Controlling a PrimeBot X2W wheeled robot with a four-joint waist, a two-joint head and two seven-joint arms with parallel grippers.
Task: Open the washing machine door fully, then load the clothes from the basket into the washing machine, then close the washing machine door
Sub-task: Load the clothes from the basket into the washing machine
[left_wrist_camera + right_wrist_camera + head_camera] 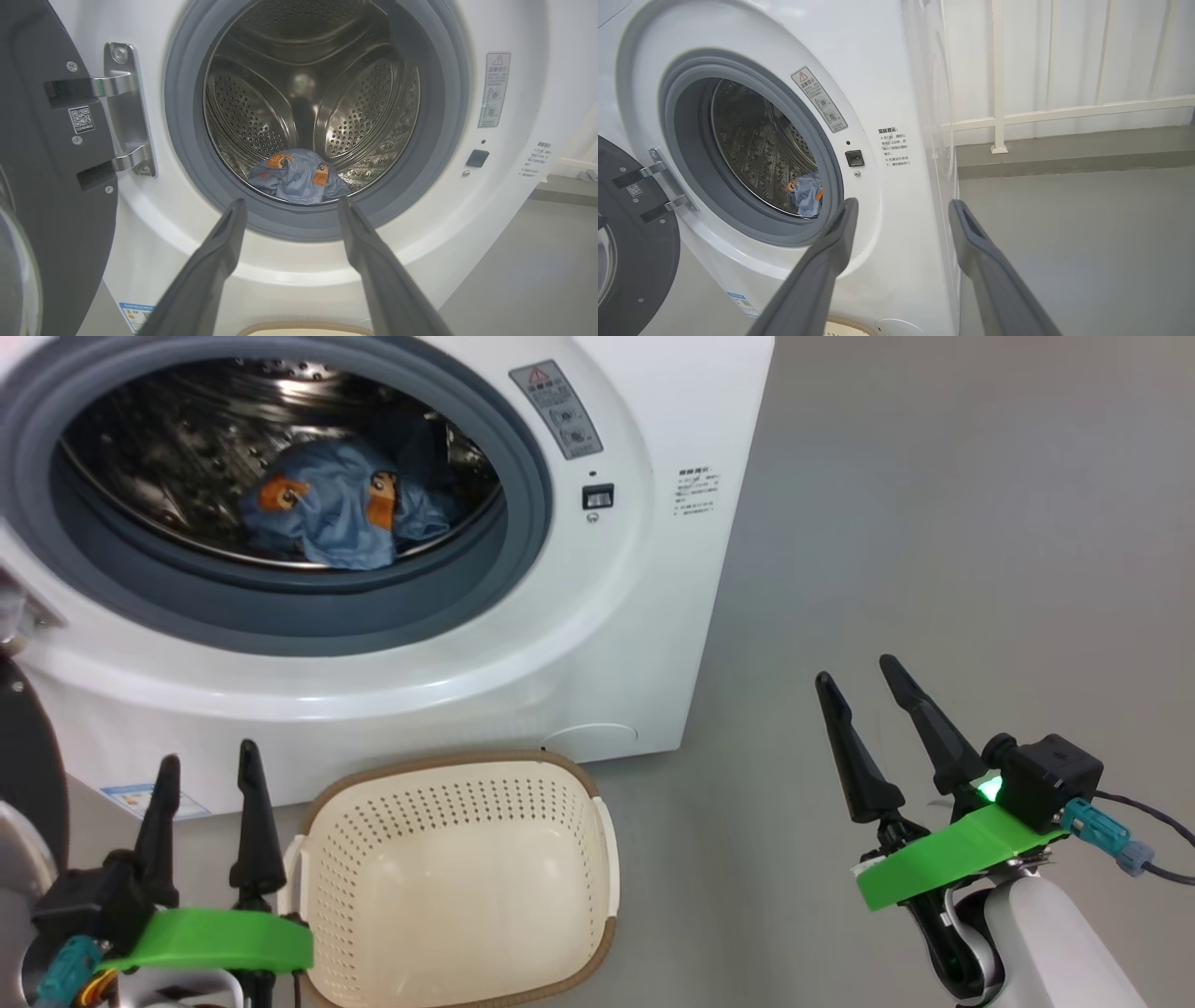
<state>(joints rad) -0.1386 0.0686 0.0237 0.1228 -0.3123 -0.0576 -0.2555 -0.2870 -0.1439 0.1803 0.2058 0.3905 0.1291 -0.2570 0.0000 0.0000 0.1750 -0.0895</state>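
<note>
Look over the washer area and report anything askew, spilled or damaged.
Nothing stands out. The clothes lie inside the washing machine, none draped over the grey seal; the basket stands upright before it; the washing machine door hangs open on its hinge. No spill or damage shows.

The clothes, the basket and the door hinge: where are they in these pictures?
clothes (322,513), head view: middle of the blue bundle.
basket (448,803), head view: its perforated back wall.
door hinge (128,116), left wrist view: its upright metal plate.
</note>
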